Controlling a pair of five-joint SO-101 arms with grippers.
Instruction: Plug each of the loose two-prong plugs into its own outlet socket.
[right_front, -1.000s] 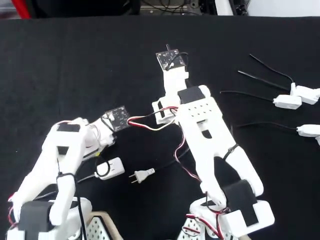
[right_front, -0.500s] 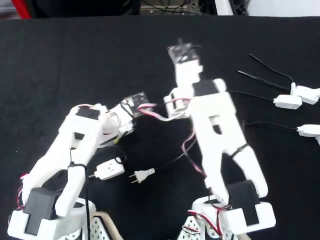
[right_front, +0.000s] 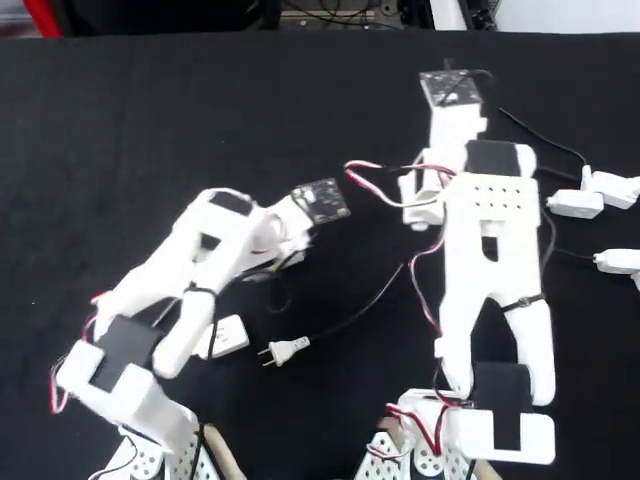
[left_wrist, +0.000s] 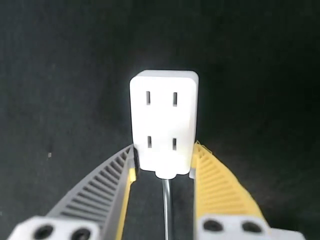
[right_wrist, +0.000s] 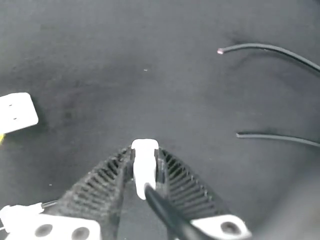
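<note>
White two-prong plug (right_front: 286, 351) lies loose at 6 o'clock on the table (right_front: 150, 120), prongs bare, just beside a white socket block (right_front: 228, 336) at its 9 o'clock. Nothing is seen mated, so the task is judged barely begun. Left gripper (left_wrist: 163, 149), near table centre, is clenched on the base of an outlet socket (left_wrist: 164, 117) with empty slots; Right gripper (right_wrist: 145, 150), at 1 o'clock, grasps a small white plug (right_wrist: 145, 167) on a black cord, with further corded pieces (right_front: 574, 203) lying unpaired at 3 o'clock.
</note>
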